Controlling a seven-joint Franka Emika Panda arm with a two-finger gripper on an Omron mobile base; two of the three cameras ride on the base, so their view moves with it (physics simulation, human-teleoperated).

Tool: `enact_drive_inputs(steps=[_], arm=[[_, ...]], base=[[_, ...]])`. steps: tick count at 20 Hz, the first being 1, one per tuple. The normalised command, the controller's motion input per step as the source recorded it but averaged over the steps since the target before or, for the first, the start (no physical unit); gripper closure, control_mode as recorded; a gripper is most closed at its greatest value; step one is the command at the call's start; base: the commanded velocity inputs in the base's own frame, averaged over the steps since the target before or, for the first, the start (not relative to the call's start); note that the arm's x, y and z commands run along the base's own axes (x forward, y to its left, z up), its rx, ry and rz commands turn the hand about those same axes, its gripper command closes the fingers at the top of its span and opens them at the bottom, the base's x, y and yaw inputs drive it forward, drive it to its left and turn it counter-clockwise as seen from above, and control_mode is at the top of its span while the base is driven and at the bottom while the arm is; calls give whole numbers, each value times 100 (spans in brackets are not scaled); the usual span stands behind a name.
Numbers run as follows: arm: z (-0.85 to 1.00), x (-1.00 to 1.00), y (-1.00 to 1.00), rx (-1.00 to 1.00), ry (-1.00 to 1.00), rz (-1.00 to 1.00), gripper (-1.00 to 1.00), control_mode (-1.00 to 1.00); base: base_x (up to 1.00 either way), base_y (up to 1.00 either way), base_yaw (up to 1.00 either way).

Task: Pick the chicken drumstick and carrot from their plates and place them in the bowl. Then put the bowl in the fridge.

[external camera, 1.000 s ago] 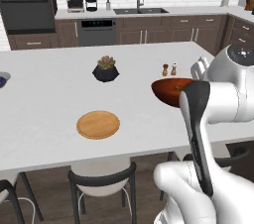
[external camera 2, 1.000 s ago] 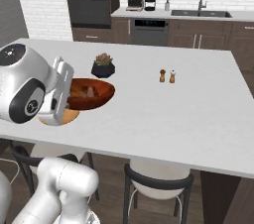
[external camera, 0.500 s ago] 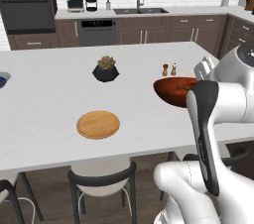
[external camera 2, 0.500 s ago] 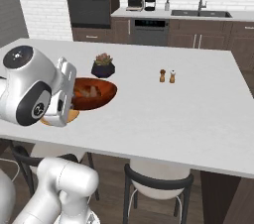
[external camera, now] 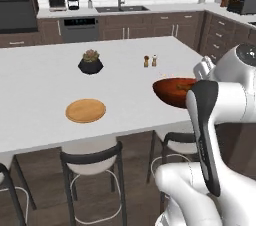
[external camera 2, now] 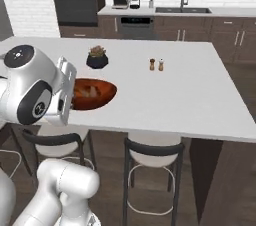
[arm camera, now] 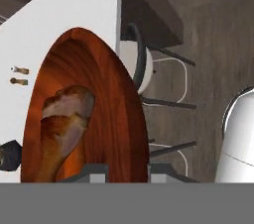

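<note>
Gripper (arm camera: 128,171) is clamping the near rim of the bowl (arm camera: 106,114): in the hand view one finger (arm camera: 92,170) is sitting inside the rim and the other outside it, with the rim pinched between them. The bowl (external camera: 175,91) is being held at the front edge of the white island counter (external camera: 45,80), partly overhanging it above the stools (external camera: 92,162); whether its base is touching the counter cannot be told. The chicken drumstick (arm camera: 62,124) is lying inside the bowl, pale at one end and reddish-brown along the rest. The carrot cannot be made out with certainty; only a small orange-tan patch is showing among the contents in the right base view. The wooden plate (external camera: 86,110) is sitting bare on the counter, well apart from the bowl, to its left in the left base view. The black plant pot (external camera: 90,63) and the pair of shakers (external camera: 150,61) are standing farther back on the counter.
</note>
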Motion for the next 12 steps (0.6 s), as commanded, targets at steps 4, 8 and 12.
enact_drive_inputs(steps=[4, 8, 12], arm=[[0, 0, 0, 0, 0, 0, 100, 100], [0, 0, 0, 0, 0, 0, 100, 100], [0, 0, 0, 0, 0, 0, 100, 100]], base=[[-62, 3, -92], [-34, 0, -95], [-16, 0, -94]])
